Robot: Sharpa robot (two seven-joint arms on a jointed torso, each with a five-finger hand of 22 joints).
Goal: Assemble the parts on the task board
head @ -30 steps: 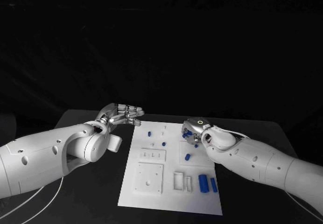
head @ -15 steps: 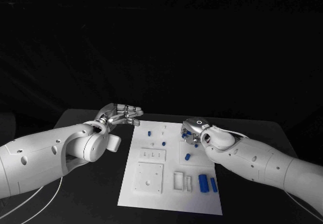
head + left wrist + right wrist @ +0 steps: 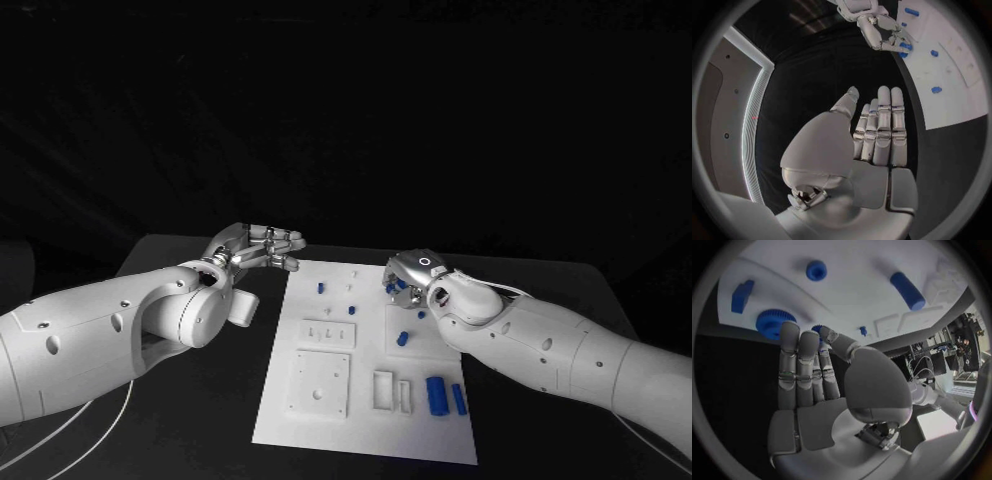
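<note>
The white task board [image 3: 361,405] lies in the middle of the black table. My right hand [image 3: 415,272] hovers over its far right part, where a large blue gear [image 3: 770,322] lies just past the fingertips. In the right wrist view a small blue toothed part [image 3: 817,329] sits pinched between the thumb tip and a finger of the right hand [image 3: 817,375]. The left wrist view shows the right hand [image 3: 879,27] too, with blue at its fingertips. My left hand [image 3: 260,245] floats off the board's far left corner, fingers [image 3: 882,125] straight, holding nothing.
Two long blue pieces [image 3: 437,392] lie side by side near the board's front right. A blue cylinder [image 3: 907,290], a round blue piece [image 3: 816,270] and a blue block [image 3: 742,296] lie loose on the board [image 3: 854,295]. Bare black table flanks both long sides.
My right hand has crept a little towards the board's far edge and middle. The left hand has stayed where it was.
</note>
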